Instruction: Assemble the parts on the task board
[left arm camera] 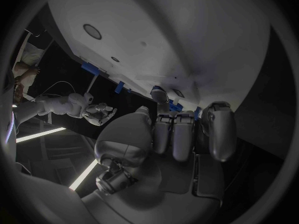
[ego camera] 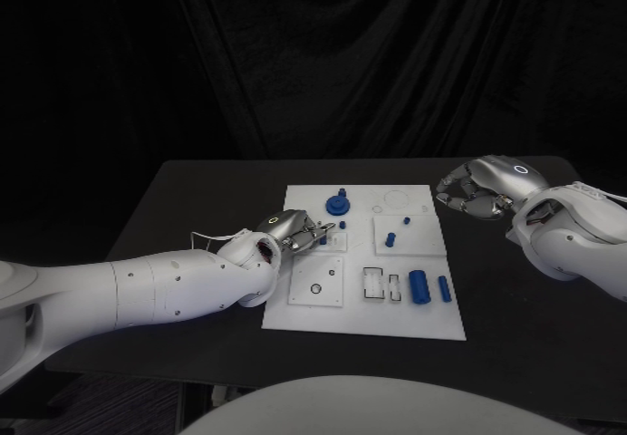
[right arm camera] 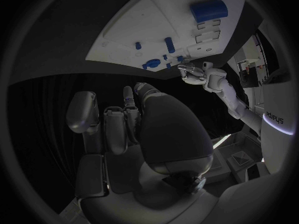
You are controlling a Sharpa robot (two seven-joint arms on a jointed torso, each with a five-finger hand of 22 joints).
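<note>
Now left robot hand (ego camera: pixel 298 229) curled over task board (ego camera: pixel 313 313); right robot hand (ego camera: pixel 473 192) curled, empty.

A robot lab: black table (ego camera: pixel 196 199), dark drapes (ego camera: pixel 392 72) (studio-like).

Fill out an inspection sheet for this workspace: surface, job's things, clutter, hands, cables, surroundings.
Surface: black table, carrying the white task board at its middle.
Job's things: blue parts on the board: a round knobbed piece at the far end, a small peg and a short pin mid-board, a thick cylinder and a slimmer one at the near right.
Clutter: nothing seen.
Hands: left hand over the board's left edge, fingers curled; whether it holds a part cannot be told. Right hand above the table off the board's far right corner, fingers curled in, nothing in them.
Cables: a thin white cable at the left wrist.
Surroundings: dark curtain behind the table.
</note>
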